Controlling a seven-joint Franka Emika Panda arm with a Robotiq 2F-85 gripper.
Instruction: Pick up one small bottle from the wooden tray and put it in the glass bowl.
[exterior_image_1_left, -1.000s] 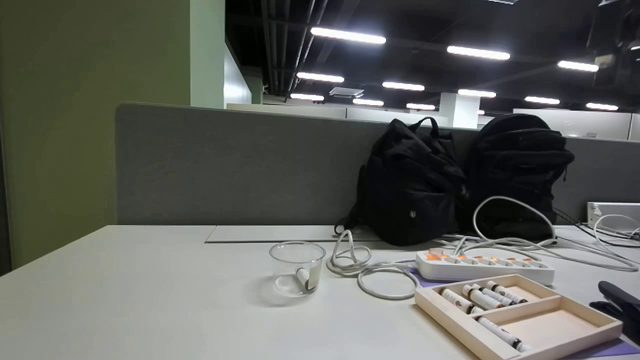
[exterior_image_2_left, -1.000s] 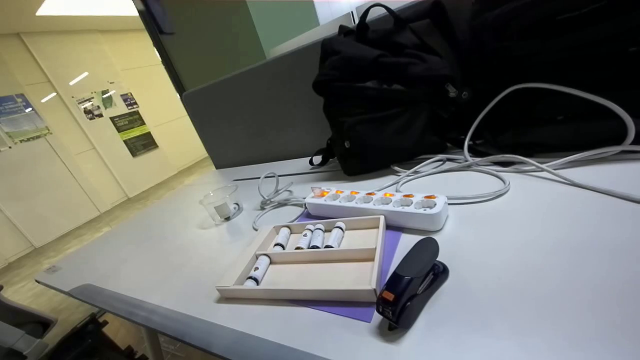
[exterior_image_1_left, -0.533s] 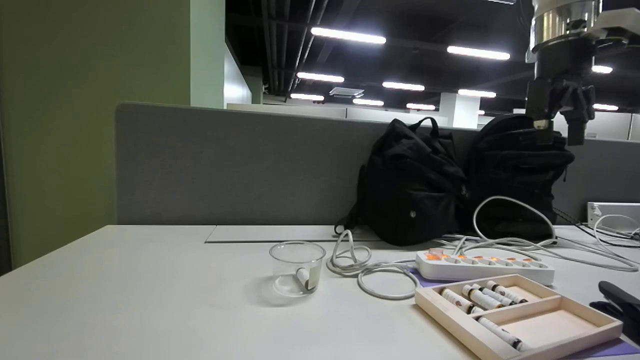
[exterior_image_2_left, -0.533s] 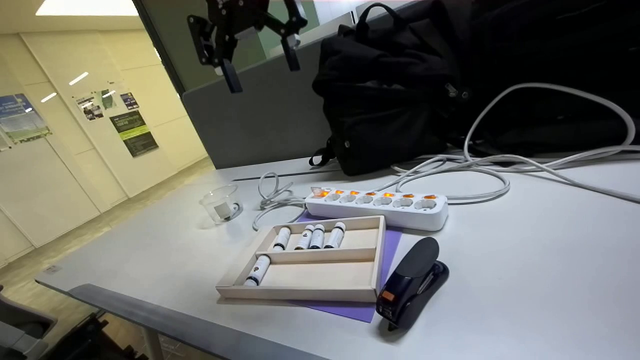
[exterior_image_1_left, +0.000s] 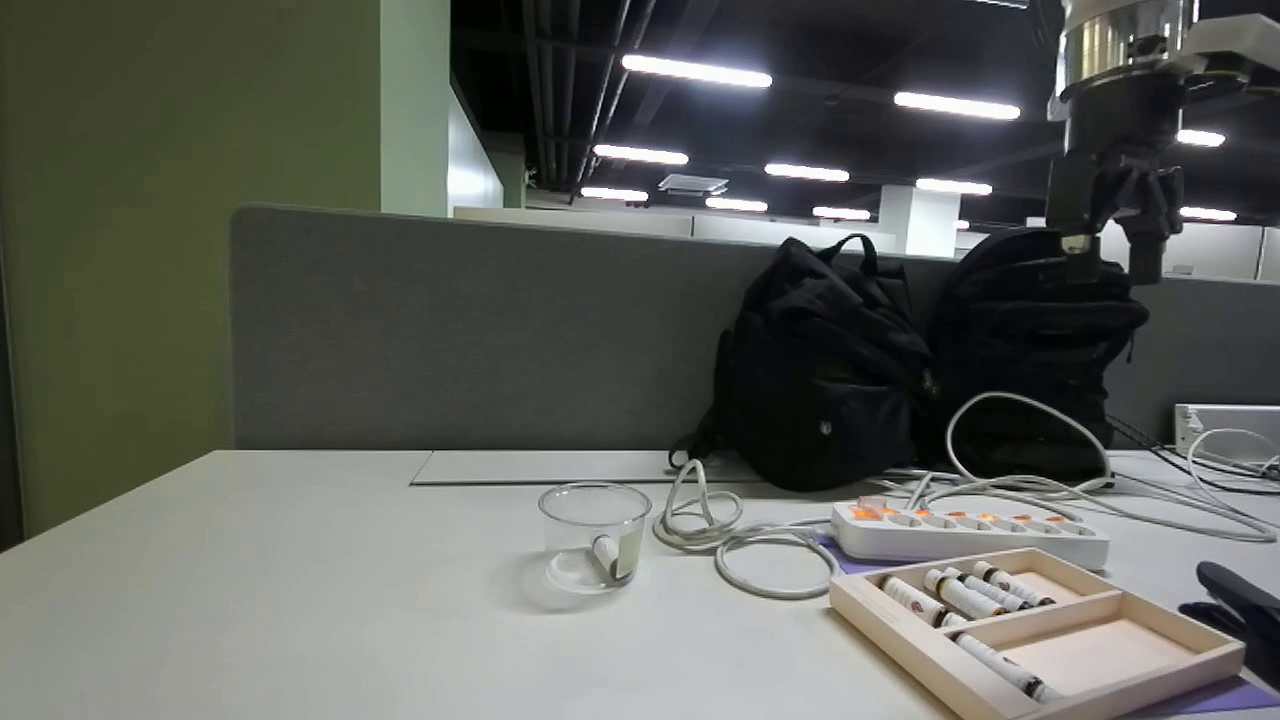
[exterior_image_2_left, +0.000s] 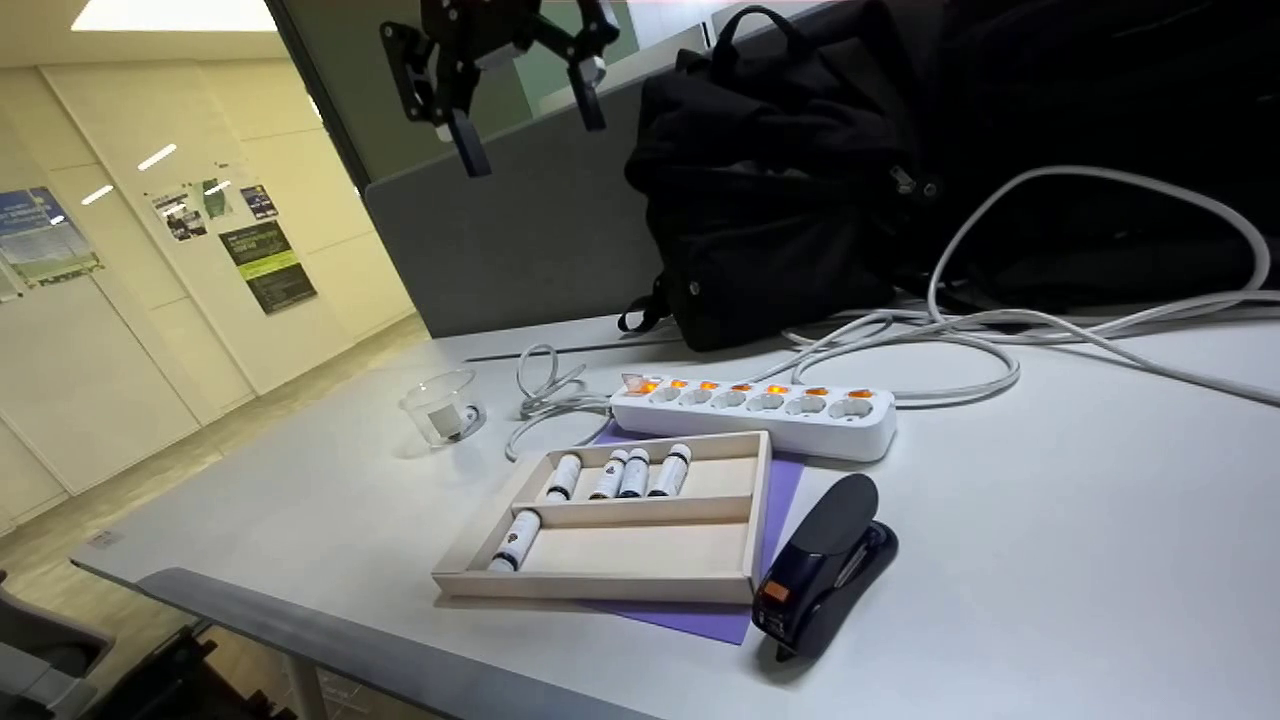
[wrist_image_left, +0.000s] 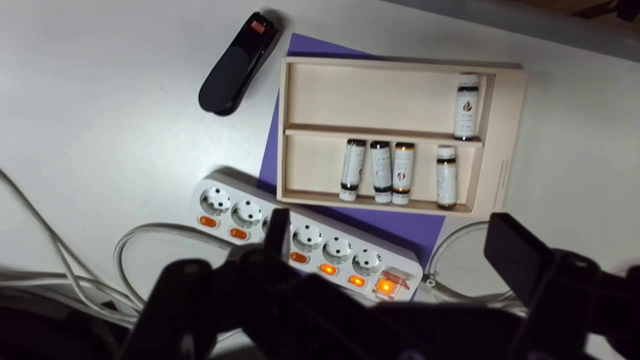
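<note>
My gripper (exterior_image_1_left: 1113, 262) hangs open and empty, high above the table. It also shows at the top of an exterior view (exterior_image_2_left: 530, 140) and along the bottom of the wrist view (wrist_image_left: 390, 226). The wooden tray (exterior_image_2_left: 600, 588) lies below it; in the wrist view the tray (wrist_image_left: 500, 140) is beyond the fingertips. One small bottle (wrist_image_left: 466, 107) lies alone in one compartment. Several small bottles, such as this one (wrist_image_left: 446, 177), lie in the other compartment. The glass bowl (exterior_image_1_left: 562, 550) stands apart from the tray with one bottle (exterior_image_1_left: 606, 555) inside. The bowl is out of the wrist view.
A white power strip (exterior_image_2_left: 750, 418) stands right beside the tray, with lit switches. White cables (exterior_image_1_left: 770, 560) coil between bowl and tray. A black stapler (exterior_image_2_left: 830, 565) lies beside the tray. A purple sheet (wrist_image_left: 365, 225) lies under the tray. Black backpacks (exterior_image_1_left: 830, 370) stand at the back.
My gripper came into both exterior views after the oldest frames. Over the last half second it has risen slightly and stayed open. The tray, bottles and bowl have not moved.
</note>
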